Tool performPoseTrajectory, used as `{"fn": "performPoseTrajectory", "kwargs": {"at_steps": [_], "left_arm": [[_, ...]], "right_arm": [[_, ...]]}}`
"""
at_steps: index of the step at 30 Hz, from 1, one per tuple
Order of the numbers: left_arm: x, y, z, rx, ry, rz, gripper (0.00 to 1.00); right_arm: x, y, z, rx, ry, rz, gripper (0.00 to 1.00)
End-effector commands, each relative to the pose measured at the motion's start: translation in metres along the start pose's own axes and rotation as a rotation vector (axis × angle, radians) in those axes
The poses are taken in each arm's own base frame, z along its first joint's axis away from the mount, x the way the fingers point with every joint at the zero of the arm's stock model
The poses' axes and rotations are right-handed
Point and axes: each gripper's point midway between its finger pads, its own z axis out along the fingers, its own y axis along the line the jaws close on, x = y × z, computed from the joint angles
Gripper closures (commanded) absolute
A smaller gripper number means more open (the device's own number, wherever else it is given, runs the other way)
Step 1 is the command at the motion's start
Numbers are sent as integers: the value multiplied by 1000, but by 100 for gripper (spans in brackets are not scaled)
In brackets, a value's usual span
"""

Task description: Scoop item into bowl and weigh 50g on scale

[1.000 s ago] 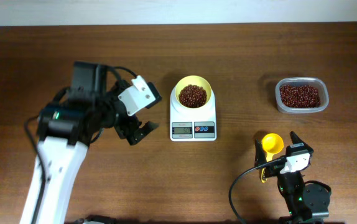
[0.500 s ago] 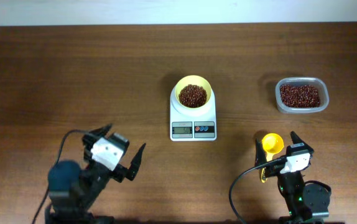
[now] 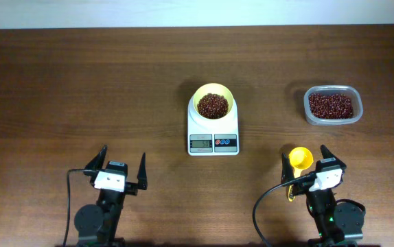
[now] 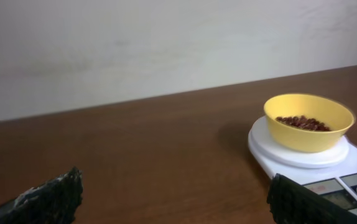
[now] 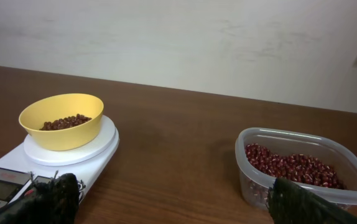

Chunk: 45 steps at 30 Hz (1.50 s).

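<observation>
1. Table (image 3: 80, 82): brown wood, carries all items below.
2. Left gripper (image 3: 123, 152): at the near edge, left of centre, well apart from the scale. Jaws spread wide, with bare table between them.
3. Right gripper (image 3: 303, 152): at the near edge, right of centre. Jaws spread wide and gripping nothing.
4. Scale (image 3: 213, 130): white, at mid-table. It has a grey display (image 3: 200, 143) with digits too small to read, and red and blue buttons (image 3: 226, 143) on the near side.
5. Tub (image 3: 307, 116): clear plastic, well right of the scale, upright.
6. Bowl (image 3: 197, 103): pale yellow, upright, resting on the scale's platform.
7. Scoop (image 3: 300, 158): yellow, on the table by the right gripper. Its cup sits between the 2 fingers seen from overhead and its handle runs toward the near edge. Contact with the fingers cannot be told.
8. Beans (image 3: 213, 105): dark red-brown, in 2 lots. 1 lot is a small heap in the bowl's bottom, the other fills the tub (image 3: 331, 106) partway.
</observation>
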Motion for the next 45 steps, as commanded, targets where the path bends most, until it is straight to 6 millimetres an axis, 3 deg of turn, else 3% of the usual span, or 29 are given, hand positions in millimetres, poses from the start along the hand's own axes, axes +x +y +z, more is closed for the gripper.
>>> {"fn": "performPoseTrajectory", "kwargs": {"at_steps": [1,5,45], "left_arm": [[7,15,-1,-87,22,-25,1],[10,24,-2,-140,28,-122,1],[9,24,-2,-140,25,-123,1]], "right_arm": [[2,1,0,-4,3,0,1],[2,1,0,-4,3,1,1],[2,1,0,-4,3,1,1]]}}
